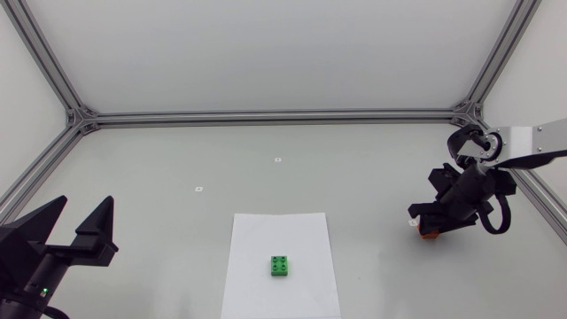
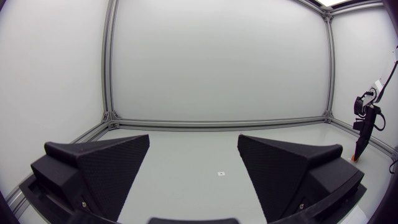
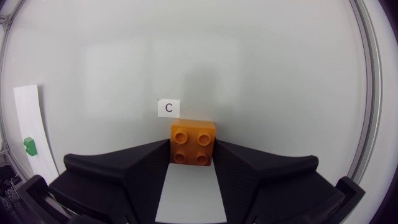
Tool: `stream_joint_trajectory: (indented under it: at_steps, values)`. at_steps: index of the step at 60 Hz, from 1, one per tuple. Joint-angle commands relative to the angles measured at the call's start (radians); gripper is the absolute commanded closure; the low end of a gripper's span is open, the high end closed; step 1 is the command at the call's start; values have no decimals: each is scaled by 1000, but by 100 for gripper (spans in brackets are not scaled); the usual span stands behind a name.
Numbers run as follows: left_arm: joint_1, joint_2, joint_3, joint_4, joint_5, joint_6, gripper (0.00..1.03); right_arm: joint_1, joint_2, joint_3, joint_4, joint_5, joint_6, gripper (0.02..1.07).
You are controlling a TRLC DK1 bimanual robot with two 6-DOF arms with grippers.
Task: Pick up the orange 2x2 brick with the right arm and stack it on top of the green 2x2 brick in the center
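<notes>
While brick-wide, jaws on orange brick (image 3: 193, 142)

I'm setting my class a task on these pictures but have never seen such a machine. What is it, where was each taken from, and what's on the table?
It is a robot with two arms, each ending in a black two-fingered gripper. One picture looks down from above; the other two come from cameras on each arm's wrist. On the table lies a sheet of paper with a green brick on it. The left gripper is open and empty. The right gripper is shut on an orange brick.
</notes>
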Motion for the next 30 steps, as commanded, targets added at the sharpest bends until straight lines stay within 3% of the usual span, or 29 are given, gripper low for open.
stream_joint_trajectory:
  at_steps: [1, 18, 30]
  values:
    - [3, -8, -41, -13, 4, 13, 4, -8, -27, -24, 3, 5, -15, 65]
    - [3, -8, -41, -13, 4, 13, 4, -7, -43, -34, 3, 5, -30, 66]
    - [3, -8, -41, -15, 4, 13, 4, 18, -143, -67, 9, -1, -87, 77]
